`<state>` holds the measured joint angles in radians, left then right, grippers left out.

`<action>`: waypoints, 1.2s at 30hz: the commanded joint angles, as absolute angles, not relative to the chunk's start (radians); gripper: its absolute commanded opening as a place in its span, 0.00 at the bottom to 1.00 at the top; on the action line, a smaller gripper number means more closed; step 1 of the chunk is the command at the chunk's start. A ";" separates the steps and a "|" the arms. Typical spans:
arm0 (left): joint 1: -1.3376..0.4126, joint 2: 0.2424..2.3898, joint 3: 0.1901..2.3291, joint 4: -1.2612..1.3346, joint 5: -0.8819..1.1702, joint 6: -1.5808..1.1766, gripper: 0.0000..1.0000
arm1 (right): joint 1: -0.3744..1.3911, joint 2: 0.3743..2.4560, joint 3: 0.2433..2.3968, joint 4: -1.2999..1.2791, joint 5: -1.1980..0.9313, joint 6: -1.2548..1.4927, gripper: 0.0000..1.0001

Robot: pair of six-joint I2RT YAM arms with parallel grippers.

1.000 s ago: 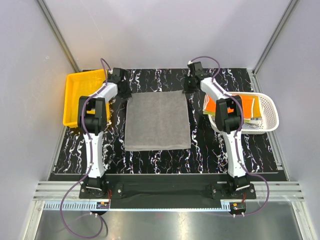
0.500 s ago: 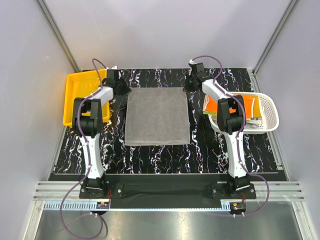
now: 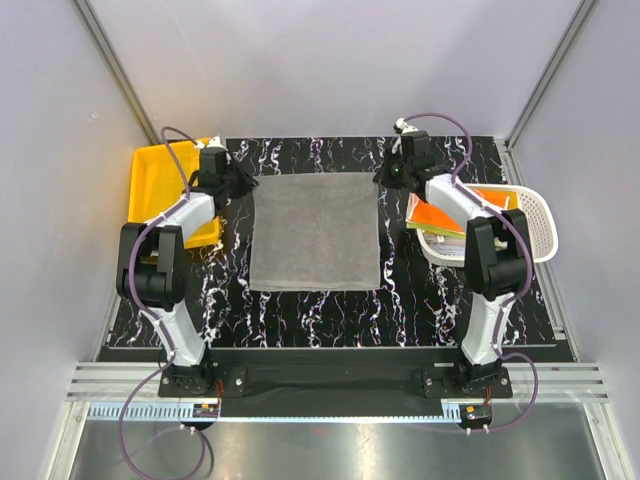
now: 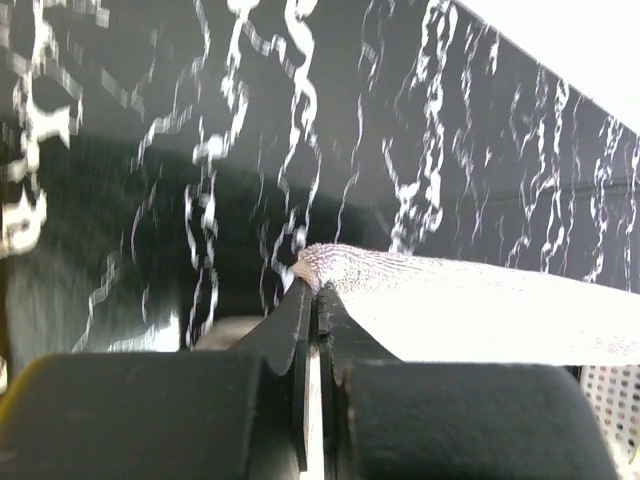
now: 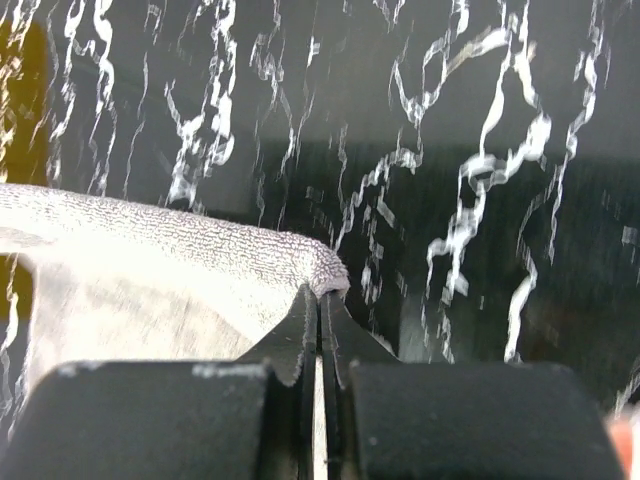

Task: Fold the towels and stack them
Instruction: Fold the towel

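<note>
Grey towel (image 3: pixel 315 232): far edge lifted off the bench, near part still lying on it, mid-bench, its far edge toward the bench's (image 3: pixel 420 300) far edge, near edge well short of the near edge. One layer, no fold in it yet.

Left tool (image 3: pixel 243 180): clamped on the towel's far-left corner. In the wrist view the jaws are closed, with only the tip of the corner nipped between them.

Right tool (image 3: pixel 385 176): the same at the far-right corner, jaws closed on a small bite of cloth.

Yellow bin (image 3: pixel 150 180) at the far-left corner of the bench. White basket (image 3: pixel 535 215) at the right edge, holding more cloth, an orange towel (image 3: pixel 440 212) on top.

Judged step: first fold of the grey towel, far edge to be carried over to the near edge.

Risks:
- Both bites are shallow. A quick lift or a pull apart could draw a corner out of the jaws.
- If one arm leads, the far edge lands askew and the fold is crooked.
- A low carry would drag the cloth on the bench and bunch it up.
- The right arm works close to the basket rim; a wide swing could knock it.

Writing: none readable. The grey towel is plain, and the cloth in the basket is too small to read.
</note>
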<state>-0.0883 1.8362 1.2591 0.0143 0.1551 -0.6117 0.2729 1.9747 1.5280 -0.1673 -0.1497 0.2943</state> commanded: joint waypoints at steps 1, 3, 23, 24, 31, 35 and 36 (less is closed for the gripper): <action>-0.107 1.749 1.169 0.068 0.092 -0.649 0.00 | 0.267 1.853 1.418 -0.089 -0.175 0.337 0.00; -0.113 1.689 1.120 0.067 0.077 -0.663 0.00 | 0.271 1.794 1.321 -0.069 -0.179 0.363 0.00; -0.207 1.352 0.773 -0.066 -0.081 -0.689 0.00 | 0.354 1.445 0.878 -0.031 -0.155 0.456 0.00; -0.210 1.321 0.767 -0.071 -0.086 -0.687 0.00 | 0.354 1.424 0.876 -0.038 -0.149 0.453 0.00; -0.209 1.266 0.746 -0.132 -0.080 -0.666 0.00 | 0.359 1.347 0.833 -0.074 -0.166 0.460 0.00; -0.209 1.238 0.701 -0.130 -0.063 -0.673 0.00 | 0.362 1.321 0.795 -0.081 -0.176 0.475 0.00; -0.209 1.230 0.692 -0.130 -0.058 -0.676 0.00 | 0.365 1.309 0.785 -0.080 -0.175 0.477 0.00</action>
